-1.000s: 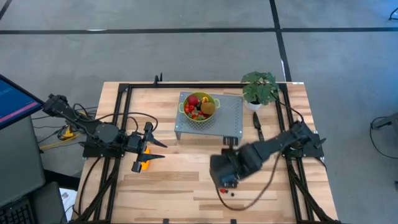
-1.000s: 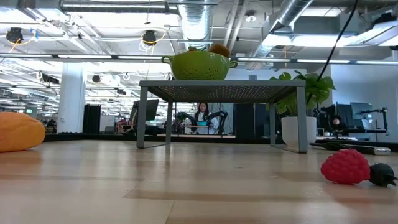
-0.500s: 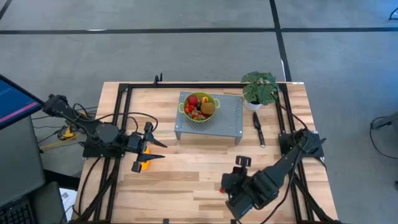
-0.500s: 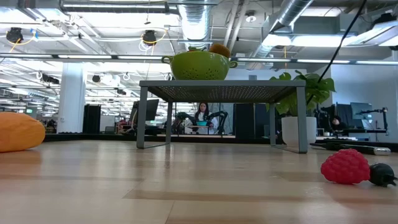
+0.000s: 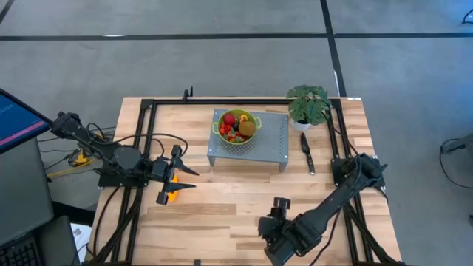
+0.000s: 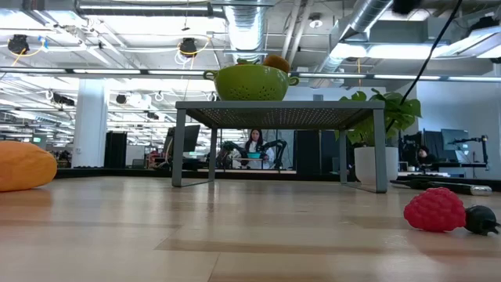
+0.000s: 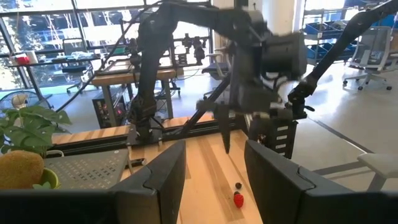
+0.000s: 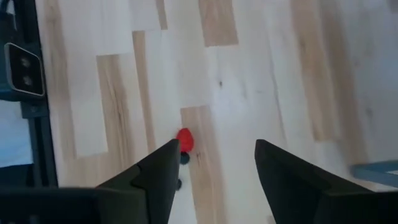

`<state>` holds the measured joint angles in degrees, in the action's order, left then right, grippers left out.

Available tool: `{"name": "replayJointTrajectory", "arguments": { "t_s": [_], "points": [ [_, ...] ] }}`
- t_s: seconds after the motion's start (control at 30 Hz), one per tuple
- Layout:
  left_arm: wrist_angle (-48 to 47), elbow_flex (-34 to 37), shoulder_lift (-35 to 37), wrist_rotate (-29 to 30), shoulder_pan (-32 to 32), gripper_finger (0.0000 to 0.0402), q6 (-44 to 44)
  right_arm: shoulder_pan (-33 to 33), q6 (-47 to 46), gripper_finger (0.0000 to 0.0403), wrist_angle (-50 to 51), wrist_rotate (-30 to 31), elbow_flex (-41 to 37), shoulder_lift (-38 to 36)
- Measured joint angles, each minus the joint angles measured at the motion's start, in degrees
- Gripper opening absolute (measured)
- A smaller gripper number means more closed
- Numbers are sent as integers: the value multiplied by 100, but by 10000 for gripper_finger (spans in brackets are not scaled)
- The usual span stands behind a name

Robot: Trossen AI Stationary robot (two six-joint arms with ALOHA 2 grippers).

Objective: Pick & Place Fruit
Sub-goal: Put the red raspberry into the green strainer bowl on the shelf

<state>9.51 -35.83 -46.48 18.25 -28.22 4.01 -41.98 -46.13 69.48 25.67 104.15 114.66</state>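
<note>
A red berry [image 8: 185, 138] and a dark berry [image 8: 184, 158] lie on the wooden table near its front edge; the low view shows them side by side, red berry [image 6: 434, 209] and dark berry [image 6: 479, 220]. My right gripper [image 8: 211, 177] hangs open above them, tilted downward, touching nothing; it also shows in the left wrist view [image 7: 227, 143]. A green colander [image 5: 236, 127] with fruit stands on a grey perforated stand [image 5: 273, 144]. An orange-yellow fruit [image 5: 171, 196] lies at the left, below my left gripper [image 7: 214, 180], which is open, level and holds nothing.
A potted plant [image 5: 309, 103] stands at the back right, and a black-handled knife [image 5: 307, 155] lies in front of it. A black frame [image 5: 148, 140] runs along the table's sides. Bare wood lies between the stand and the front edge.
My right gripper has swung from the middle of the table toward its near edge and gone down, coming over the red and dark berries. The berries and the orange fruit have stayed where they were.
</note>
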Motion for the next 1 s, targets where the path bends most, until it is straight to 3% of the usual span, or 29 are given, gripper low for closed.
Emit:
{"name": "replayJointTrajectory", "arguments": {
  "t_s": [0.63, 1.0],
  "points": [
    [1, -1, 0, 25, -1, 158, 0, 7, -302, 205, -2911, -175, -2144, 2],
    [1, -1, 0, 20, 0, 158, -2, 85, -633, 204, -3783, -269, -2943, -7]
  ]
}}
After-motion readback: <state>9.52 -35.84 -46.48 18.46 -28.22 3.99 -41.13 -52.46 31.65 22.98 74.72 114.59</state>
